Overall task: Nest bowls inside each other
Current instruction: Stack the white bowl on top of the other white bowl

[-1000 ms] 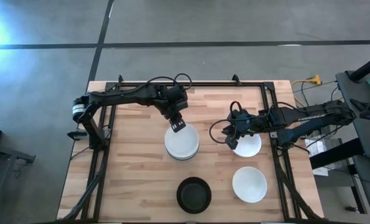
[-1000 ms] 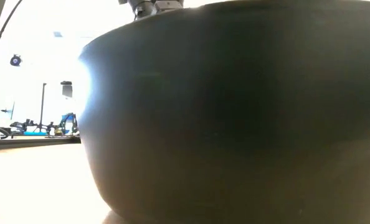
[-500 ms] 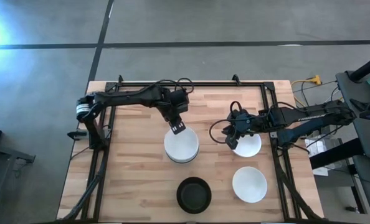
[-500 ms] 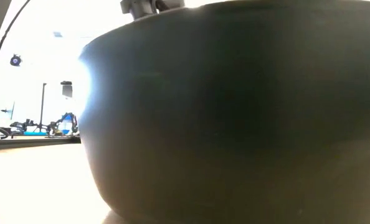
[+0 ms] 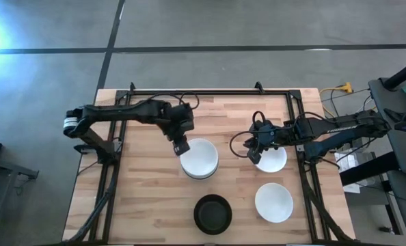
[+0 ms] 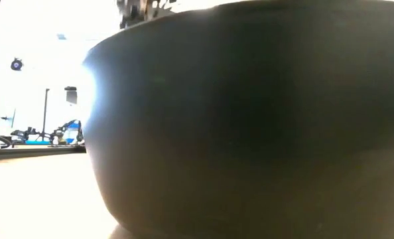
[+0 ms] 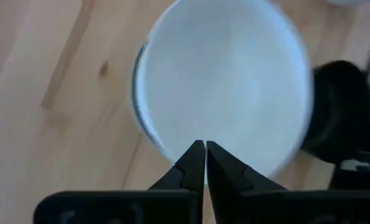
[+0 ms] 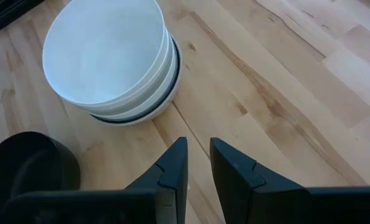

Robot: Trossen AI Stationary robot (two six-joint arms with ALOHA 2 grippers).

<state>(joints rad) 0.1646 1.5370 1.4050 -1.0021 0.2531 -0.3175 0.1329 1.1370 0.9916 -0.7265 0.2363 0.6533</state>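
A stack of nested bowls [image 5: 201, 158], white with a dark rim low down [image 8: 107, 56], stands mid-table. My left gripper [image 5: 181, 147] is shut and hovers at the stack's left rim, its tips over that rim [image 7: 205, 146] in the left wrist view. My right gripper [image 5: 255, 156] hangs at the left edge of a single white bowl [image 5: 275, 161]. Its fingers [image 8: 197, 152] are a narrow gap apart, with only bare wood between them. A second white bowl [image 5: 273, 202] and a black bowl [image 5: 212, 213] sit on the table near the front edge.
The black bowl [image 6: 250, 119] stands right before the low camera and fills that view. A dark frame [image 5: 210, 92] runs around the wooden table. Bare wood lies left of the stack and along the far side.
My left gripper has swung from above the stack's far-left part toward the table's left and a little nearer, ending beside the stack's left rim. Its arm has drawn back leftward. The bowls have stayed put.
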